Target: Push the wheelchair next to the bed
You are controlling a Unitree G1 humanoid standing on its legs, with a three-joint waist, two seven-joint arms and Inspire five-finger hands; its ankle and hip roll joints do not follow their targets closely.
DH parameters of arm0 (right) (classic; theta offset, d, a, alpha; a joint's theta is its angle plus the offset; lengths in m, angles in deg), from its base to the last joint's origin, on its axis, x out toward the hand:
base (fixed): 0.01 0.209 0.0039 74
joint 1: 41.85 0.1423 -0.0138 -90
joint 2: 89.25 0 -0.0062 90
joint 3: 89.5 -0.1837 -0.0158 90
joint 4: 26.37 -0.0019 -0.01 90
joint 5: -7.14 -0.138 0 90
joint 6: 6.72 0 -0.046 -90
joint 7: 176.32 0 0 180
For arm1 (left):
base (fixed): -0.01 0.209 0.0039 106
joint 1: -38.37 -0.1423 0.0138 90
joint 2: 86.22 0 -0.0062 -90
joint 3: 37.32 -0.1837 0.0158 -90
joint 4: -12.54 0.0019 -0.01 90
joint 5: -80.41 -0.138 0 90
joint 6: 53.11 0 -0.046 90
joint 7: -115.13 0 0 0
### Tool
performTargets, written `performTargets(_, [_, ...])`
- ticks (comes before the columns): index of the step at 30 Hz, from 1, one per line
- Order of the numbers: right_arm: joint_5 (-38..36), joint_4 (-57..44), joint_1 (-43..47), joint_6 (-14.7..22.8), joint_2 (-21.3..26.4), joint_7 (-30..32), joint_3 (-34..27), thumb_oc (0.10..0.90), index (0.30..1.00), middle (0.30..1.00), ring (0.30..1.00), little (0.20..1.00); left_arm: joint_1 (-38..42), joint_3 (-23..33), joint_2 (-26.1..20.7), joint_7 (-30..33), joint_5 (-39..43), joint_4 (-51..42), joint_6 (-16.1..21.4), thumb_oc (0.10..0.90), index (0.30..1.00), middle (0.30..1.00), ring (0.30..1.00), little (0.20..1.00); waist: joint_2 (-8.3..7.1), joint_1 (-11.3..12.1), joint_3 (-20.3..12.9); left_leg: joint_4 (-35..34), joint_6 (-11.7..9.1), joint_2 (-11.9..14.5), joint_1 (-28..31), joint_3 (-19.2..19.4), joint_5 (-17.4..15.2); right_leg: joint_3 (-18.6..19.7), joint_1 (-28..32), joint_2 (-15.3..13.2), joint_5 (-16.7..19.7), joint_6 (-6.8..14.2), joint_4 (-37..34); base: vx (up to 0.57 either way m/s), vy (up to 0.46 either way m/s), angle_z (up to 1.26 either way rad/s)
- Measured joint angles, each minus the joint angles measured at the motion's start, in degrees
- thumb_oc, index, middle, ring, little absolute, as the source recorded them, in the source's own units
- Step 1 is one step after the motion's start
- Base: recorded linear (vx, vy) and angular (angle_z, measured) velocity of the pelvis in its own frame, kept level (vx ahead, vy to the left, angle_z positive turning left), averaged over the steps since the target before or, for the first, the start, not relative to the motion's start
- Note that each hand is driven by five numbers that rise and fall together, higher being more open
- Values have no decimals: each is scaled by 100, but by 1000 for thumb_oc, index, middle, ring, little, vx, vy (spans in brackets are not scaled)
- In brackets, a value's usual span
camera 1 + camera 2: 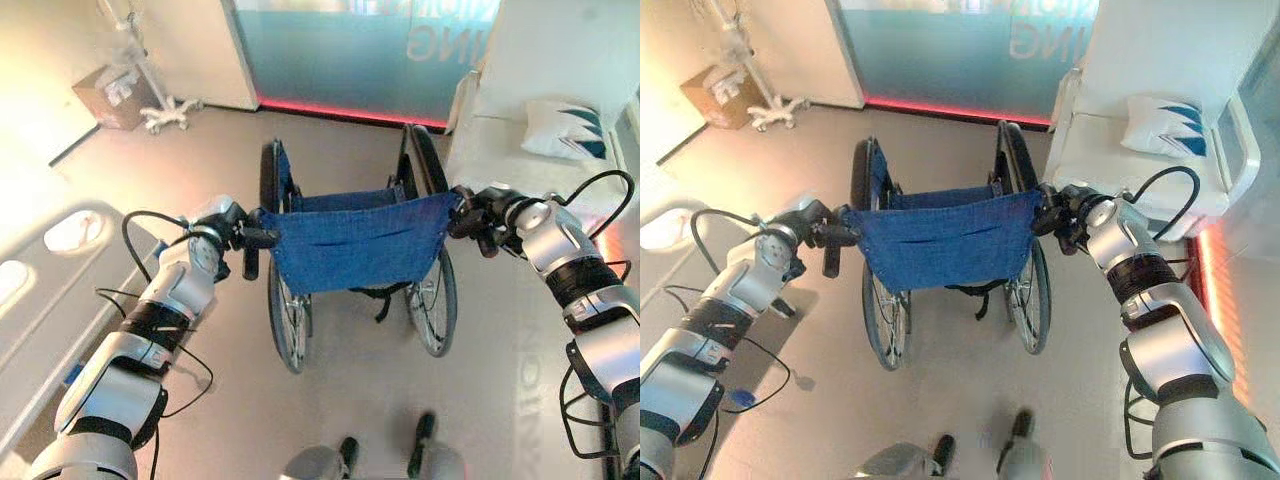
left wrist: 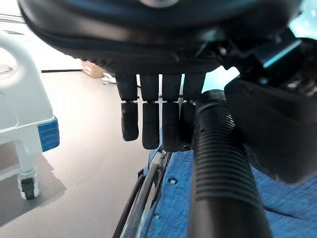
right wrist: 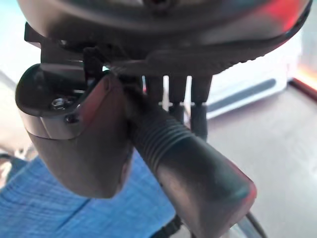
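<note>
your two head views look down from above and behind the wheelchair [image 1: 350,240], side by side, so they share nearly everything: chair, floor, the white armchair ahead on the right. each wrist view sits right up against its own hand, facing along the fingers at a ribbed push handle [image 2: 223,163], blue seat cloth [image 3: 59,208] just past it.

A folding wheelchair [image 1: 352,250] with a blue fabric backrest, black frame and large spoked wheels stands upright on the grey floor, its back toward the robot. A white armchair with a blue-patterned pillow stands ahead right, near it.
</note>
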Motion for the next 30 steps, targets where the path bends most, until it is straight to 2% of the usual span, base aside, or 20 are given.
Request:
performTargets(1, [-125, 42, 112, -27, 87, -5, -21, 400, 300, 300, 300, 300, 200, -92, -16, 16, 5, 19, 43, 400, 300, 300, 300, 300, -8, -110, 36, 420, 44, 126, -273, -47, -267, -76, -10, 27, 297, 62, 209, 533, -522, 177])
performTargets(3, [-160, 4, 295, -86, 228, -10, 4, 400, 300, 300, 300, 300, 339, -60, 2, 7, 16, 18, 54, 400, 300, 300, 300, 300, 29, -137, 143, 380, 89, 482, -311, 202, -340, -273, -111, 104, 322, 8, 688, 341, -264, 109])
performTargets(4, [-154, -73, 455, -151, 328, -55, 100, 400, 300, 300, 300, 300, 369, 17, 15, -33, 28, -21, 28, 400, 300, 300, 300, 300, 109, -157, 238, 518, 54, 738, -340, 533, -351, -439, -100, 146, 349, -76, 901, 448, -307, 73])
performTargets(5, [-153, -101, 565, -156, 439, -87, 272, 400, 300, 300, 300, 300, 352, 41, 67, -115, 44, -39, -28, 400, 300, 300, 300, 300, 216, -156, 290, 785, 16, 816, -367, 911, -385, -584, -64, 162, 289, -210, 1103, 535, -381, 79])
performTargets(6, [-105, -122, 572, -156, 560, -166, 433, 400, 300, 300, 300, 300, 310, 115, 256, -201, -12, 13, -64, 400, 300, 300, 300, 300, 361, -118, 272, 427, -57, 1038, -157, 1010, -525, -674, 30, 218, 31, -442, 1462, 513, -374, 56])
performTargets(7, [-104, -122, 578, -161, 584, -210, 463, 400, 300, 300, 300, 300, 265, 119, 273, -202, -33, -19, -66, 400, 300, 300, 300, 300, 373, -123, 262, 330, -84, 1120, -83, 1141, -530, -708, 90, 245, -38, -581, 1474, 316, -280, 63])
performTargets(8, [-101, -144, 573, -160, 639, -289, 521, 400, 300, 300, 300, 300, 185, 157, 297, -286, -39, -65, -78, 400, 300, 300, 300, 300, 421, -143, 232, -32, -22, 1328, 143, 1297, -455, -870, 228, 310, -219, -704, 1512, 285, -274, 53])
performTargets(9, [-100, -167, 595, -160, 646, -289, 617, 400, 300, 300, 300, 300, 145, 198, 295, -387, -50, -67, -96, 400, 300, 300, 300, 300, 484, -114, 186, -155, -89, 1481, 259, 1411, -255, -1027, 316, 386, -321, -769, 1508, 241, -241, 42])
performTargets(13, [64, -166, 607, -159, 640, -304, 638, 400, 300, 300, 300, 300, 152, 200, 369, -434, -127, -61, -155, 400, 300, 300, 300, 300, 491, -53, 77, -239, -523, 1537, 277, 1731, 310, -1266, 471, 476, -521, -919, 1542, 274, -259, 30])
performTargets(15, [67, -154, 599, -159, 628, -323, 691, 400, 300, 300, 300, 300, 165, 203, 402, -404, -216, -25, -156, 400, 300, 300, 300, 300, 425, -51, -18, -336, -569, 1599, 269, 1817, 710, -1471, 626, 475, -589, -1012, 1448, 278, -245, 36])
performTargets(17, [69, -136, 571, -159, 600, -340, 694, 400, 300, 300, 300, 300, 165, 195, 415, -398, -235, 19, -145, 400, 300, 300, 300, 300, 391, -61, -29, -286, -520, 1623, 274, 1894, 836, -1550, 786, 521, -609, -1049, 1322, 309, -248, 32])
performTargets(18, [81, -109, 488, -159, 574, -332, 694, 400, 300, 300, 300, 300, 162, 171, 506, -389, -348, 110, -143, 400, 300, 300, 300, 300, 373, -77, -26, -90, -702, 1638, 249, 1897, 977, -1684, 1046, 616, -626, -1078, 1129, 417, -244, 32])
performTargets(19, [87, 7, 425, -159, 447, -329, 706, 400, 300, 300, 300, 300, 82, 128, 530, -356, -389, 134, -144, 400, 300, 300, 300, 300, 291, -34, -14, 245, -682, 1618, 171, 1859, 967, -1685, 1315, 649, -622, -1076, 888, 324, -163, 25])
performTargets(20, [99, 31, 381, -159, 369, -303, 708, 400, 300, 300, 300, 300, 25, 127, 527, -356, -391, 126, -146, 400, 300, 300, 300, 300, 234, -15, -5, 328, -709, 1554, 131, 1839, 920, -1674, 1443, 684, -627, -1074, 737, 313, -127, 6])
performTargets(21, [135, 32, 280, -159, 351, -281, 708, 400, 300, 300, 300, 300, -129, 118, 520, -355, -392, 56, -163, 400, 300, 300, 300, 300, 195, -4, -3, 170, -776, 1278, 78, 1787, 872, -1681, 1762, 756, -510, -1050, 348, 203, -68, -5])
performTargets(24, [310, 27, 84, -159, 220, -273, 697, 400, 300, 300, 300, 300, -380, 99, 520, -360, -371, -180, -281, 400, 300, 300, 300, 300, 261, 183, -70, 47, -764, 803, -537, 2045, 909, -1665, 2188, 926, -559, -1112, -109, 388, -73, -19])
performTargets(25, [314, 29, 22, -159, 234, -275, 688, 400, 300, 300, 300, 300, -436, 81, 518, -367, -359, -274, -325, 400, 300, 300, 300, 300, 288, 311, -83, -248, -779, 732, -800, 2100, 922, -1659, 2354, 1020, -552, -1102, -265, 607, -23, -57])
performTargets(26, [319, 37, -46, -159, 251, -277, 692, 400, 300, 300, 300, 300, -565, 98, 479, -371, -327, -423, -367, 400, 300, 300, 300, 300, 378, 491, -135, -430, -731, 756, -1029, 2126, 977, -1650, 2466, 1154, -537, -1073, -367, 517, 22, -69])
performTargets(29, [347, 72, -157, -155, 103, -325, 784, 400, 300, 300, 300, 300, -959, 192, 351, -476, -296, -699, -460, 400, 300, 300, 300, 300, 629, 860, -276, -764, -893, 833, -1466, 2221, 1141, -1658, 2917, 1339, -666, -960, -528, 459, 63, -96])
performTargets(30, [348, 94, -158, -139, -10, -353, 875, 400, 300, 300, 300, 300, -1140, 213, 213, -584, -286, -842, -532, 400, 300, 300, 300, 300, 710, 1013, -337, -768, -884, 842, -1493, 2450, 1137, -1663, 3152, 1365, -728, -835, -600, 414, 91, -77])
